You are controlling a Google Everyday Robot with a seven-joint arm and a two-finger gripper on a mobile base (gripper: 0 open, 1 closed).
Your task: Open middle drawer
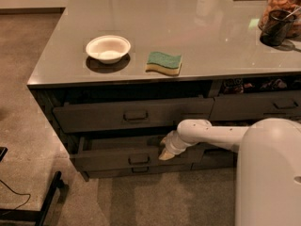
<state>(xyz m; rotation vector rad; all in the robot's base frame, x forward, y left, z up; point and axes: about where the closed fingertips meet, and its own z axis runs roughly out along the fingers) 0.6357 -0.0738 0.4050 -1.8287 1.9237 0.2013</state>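
Note:
The middle drawer (108,158) is a wide dark grey drawer with a small centre pull (138,159). It stands partly pulled out, so its pale top rim and a strip of dark inside show. My gripper (165,152) is at the drawer's top edge, just right of the pull, at the end of my white arm (211,133). The arm reaches in from the right. The taller top drawer (134,114) sits above, slightly out. The slim bottom drawer (139,170) shows below.
On the grey counter (188,27) are a white bowl (108,48), a green and yellow sponge (163,62) and a dark cup (276,27) by a jar at the far right. More drawers (256,106) are to the right. A black stand leg (47,201) is on the floor at left.

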